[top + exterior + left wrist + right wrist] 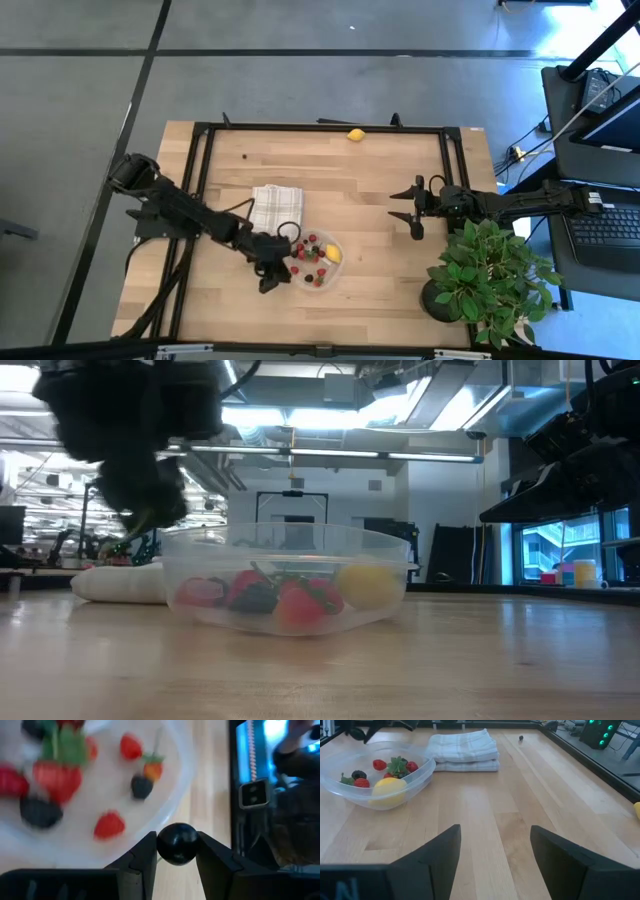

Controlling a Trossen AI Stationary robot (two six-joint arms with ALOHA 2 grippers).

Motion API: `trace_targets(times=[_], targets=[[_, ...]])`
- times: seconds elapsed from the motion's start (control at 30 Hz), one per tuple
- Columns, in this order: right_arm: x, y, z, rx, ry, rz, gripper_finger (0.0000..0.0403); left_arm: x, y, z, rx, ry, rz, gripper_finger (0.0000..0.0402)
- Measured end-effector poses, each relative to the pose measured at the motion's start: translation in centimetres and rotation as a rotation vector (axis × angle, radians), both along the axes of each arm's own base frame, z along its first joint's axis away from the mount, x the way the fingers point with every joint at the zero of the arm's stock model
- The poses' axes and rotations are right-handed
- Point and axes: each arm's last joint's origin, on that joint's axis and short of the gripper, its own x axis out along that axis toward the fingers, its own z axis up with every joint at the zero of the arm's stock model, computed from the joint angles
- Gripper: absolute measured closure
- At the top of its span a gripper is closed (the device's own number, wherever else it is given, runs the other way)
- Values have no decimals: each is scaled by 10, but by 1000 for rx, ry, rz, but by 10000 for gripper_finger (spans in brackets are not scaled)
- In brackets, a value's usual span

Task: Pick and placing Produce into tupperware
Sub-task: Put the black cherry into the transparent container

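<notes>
The clear tupperware (317,262) stands near the table's front edge. It holds red and dark berries (57,780) and a yellow lemon (387,787). My left gripper (177,851) hangs just left of the tupperware's rim (175,795), shut on a dark round berry (177,842). In the low view the left gripper (140,480) shows above the tupperware's (290,585) left side. A second lemon (355,134) lies at the far edge. A small dark berry (245,155) lies far left on the wood. My right gripper (415,212) waits open at mid right. My left gripper pinches the dark round berry (177,842) by its two opposite sides, between its two fingertips (147,852). The fingers slant downward from the table's left. The berry is lifted clear, over the wood just outside the tupperware's rim.
A folded white-and-grey checked cloth (275,207) lies just behind the tupperware. A leafy potted plant (485,270) stands at the near right corner. A black frame (320,127) runs around the tabletop. Bare wood lies between the tupperware and my right gripper (495,845).
</notes>
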Motion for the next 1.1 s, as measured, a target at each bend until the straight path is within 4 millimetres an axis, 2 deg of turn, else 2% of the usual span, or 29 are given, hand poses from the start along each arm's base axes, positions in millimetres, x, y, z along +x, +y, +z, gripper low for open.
trace_targets(times=[0.1,0.37,0.5,0.87,1.1], targets=[[0,0,0,0,0,0,162,6,8,3,9,-59,-9,293],[0,0,0,1,0,-1,162,12,22,4,43,-88,21,288],[0,0,0,1,0,-1,162,14,28,4,108,-119,20,292],[0,0,0,0,0,0,162,12,21,4,218,-161,-15,282],[0,0,0,1,-1,-1,162,12,22,4,225,-161,-5,280]])
